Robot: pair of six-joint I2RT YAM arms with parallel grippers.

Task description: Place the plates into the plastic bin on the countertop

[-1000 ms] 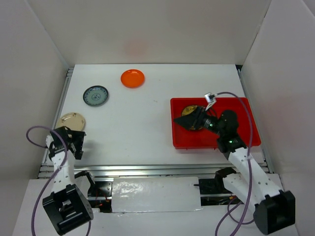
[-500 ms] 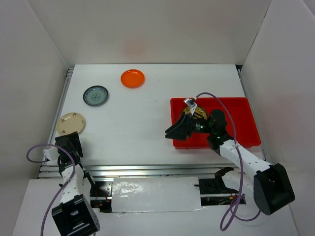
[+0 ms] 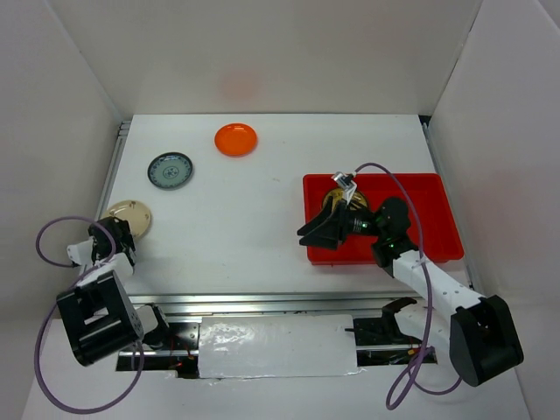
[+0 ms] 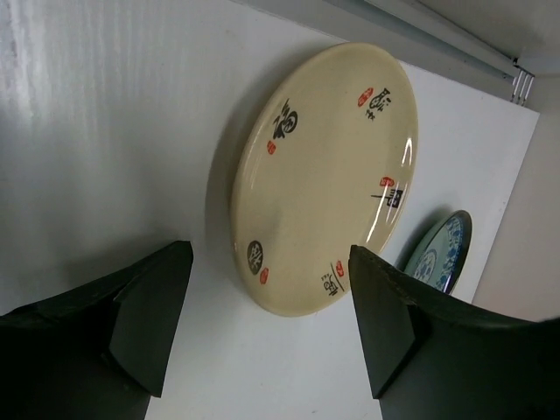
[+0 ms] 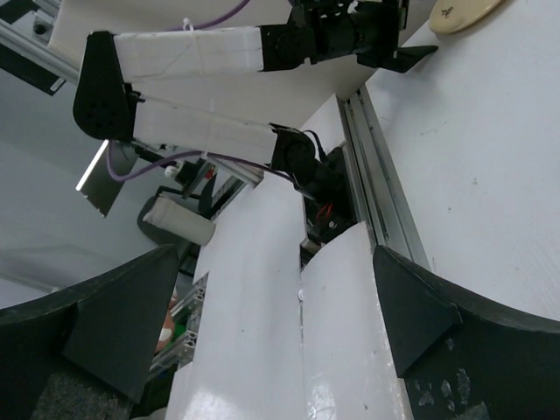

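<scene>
1. Left gripper [image 4: 269,262]: jaws wide, empty; cream plate [image 4: 324,175] just ahead on countertop [image 3: 262,219]. Advise one finger under the rim before closing.
2. Right gripper [image 3: 308,241]: spread, empty, over plastic bin [image 3: 429,219], left wall; brown-gold plate [image 3: 343,199] inside.
3. Grey-blue plate [image 3: 170,171], orange plate [image 3: 236,139]: farthest, unbinned.

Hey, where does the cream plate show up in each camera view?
Top external: cream plate at the far left edge of the countertop.
Left wrist: centre of frame, filling much of it.
Right wrist: top right corner, cropped.
Shared landmark: the left claw, next to it in all three.
</scene>
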